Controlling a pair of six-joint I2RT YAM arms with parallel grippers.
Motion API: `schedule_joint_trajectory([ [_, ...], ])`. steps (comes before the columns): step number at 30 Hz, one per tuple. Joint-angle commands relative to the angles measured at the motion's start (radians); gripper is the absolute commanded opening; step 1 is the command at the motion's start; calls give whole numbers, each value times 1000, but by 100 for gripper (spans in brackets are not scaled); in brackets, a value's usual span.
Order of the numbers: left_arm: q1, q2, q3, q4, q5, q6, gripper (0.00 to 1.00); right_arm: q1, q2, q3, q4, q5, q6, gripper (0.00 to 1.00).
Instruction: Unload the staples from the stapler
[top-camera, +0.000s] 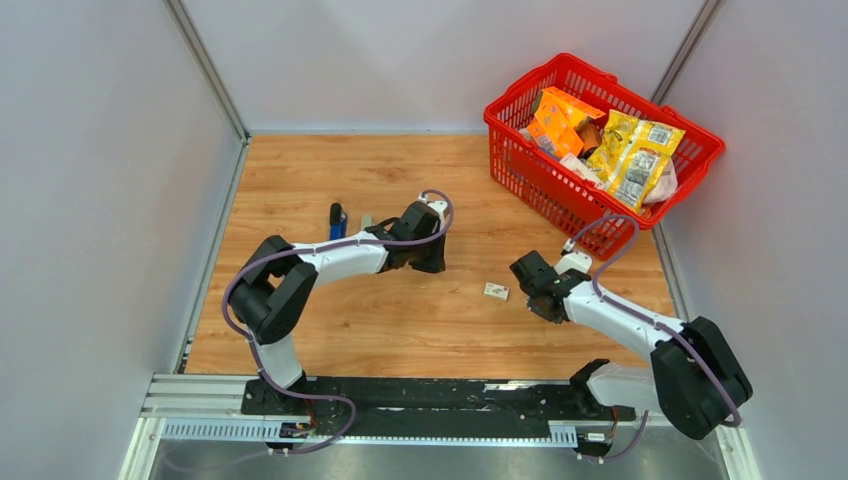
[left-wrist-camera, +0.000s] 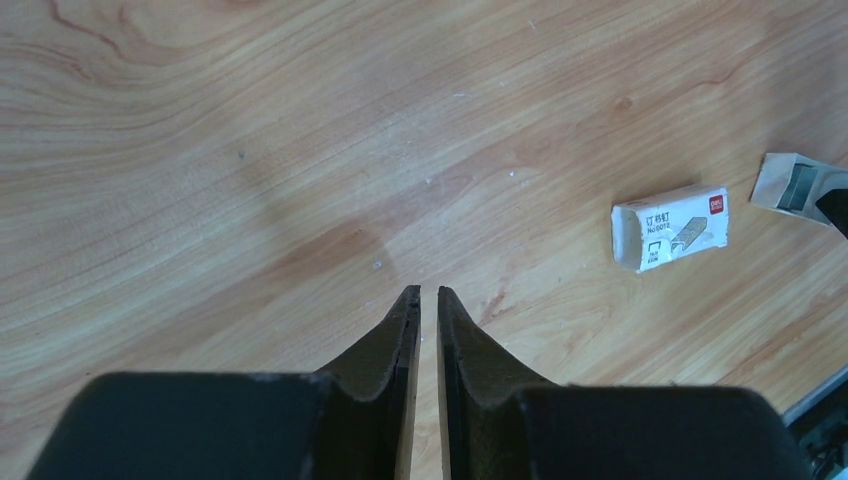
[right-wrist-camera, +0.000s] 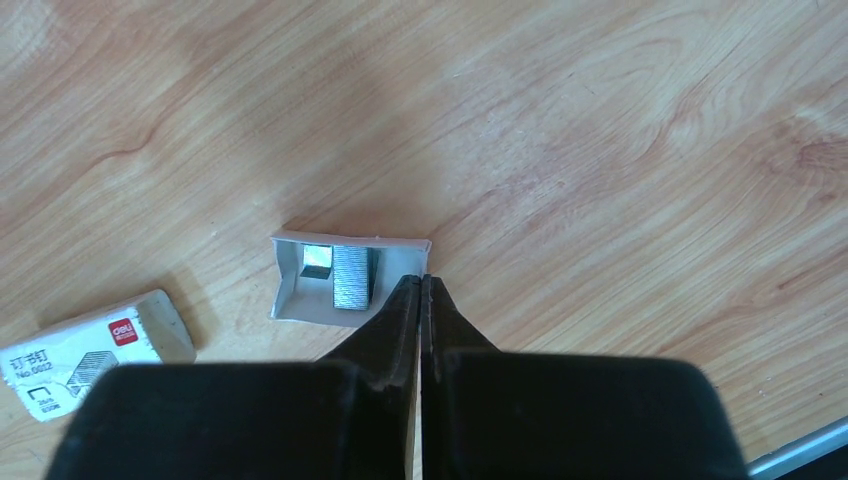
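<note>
My left jaws hang over the wood of the table (left-wrist-camera: 250, 150), a sliver apart with nothing between them. My right jaws are pressed together, their tips right at the right-hand wall of a small open card tray (right-wrist-camera: 290, 295). I cannot tell whether a bit of that wall is caught between them. The staples (right-wrist-camera: 352, 276) lie in that tray as a short grey strip, with a smaller loose bit just beside it on the left. A white printed box (right-wrist-camera: 95, 350) lies on the table to the left of the tray, not touching it. From my left wrist the same box sits off to the right, and the tray pokes in at the right edge beyond it. From above, my left arm (top-camera: 340, 258) reaches toward the middle of the table, and my right arm (top-camera: 620, 315) comes in from the right, its end near the white box. The stapler (top-camera: 337, 220), blue and black, lies just behind my left arm, well apart from the tray. A small grey piece (top-camera: 366, 221) lies just beside it, too small to make out. A red basket (top-camera: 505, 120) at the far right corner holds yellow and orange packets (top-camera: 635, 150).
</note>
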Motion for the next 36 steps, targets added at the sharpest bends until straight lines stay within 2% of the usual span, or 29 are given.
schedule_joint_trajectory([
  [1, -16, 9, 46, 6, -10, 20, 18, -4, -46, 27, 0, 25, -39, 0],
  [15, -45, 61, 91, -6, 2, 19, 18, -4, -113, 16, 74, -47, -197, 0],
  [36, -103, 138, 150, -28, 39, 5, 15, -1, -17, 17, 189, -114, -297, 0],
])
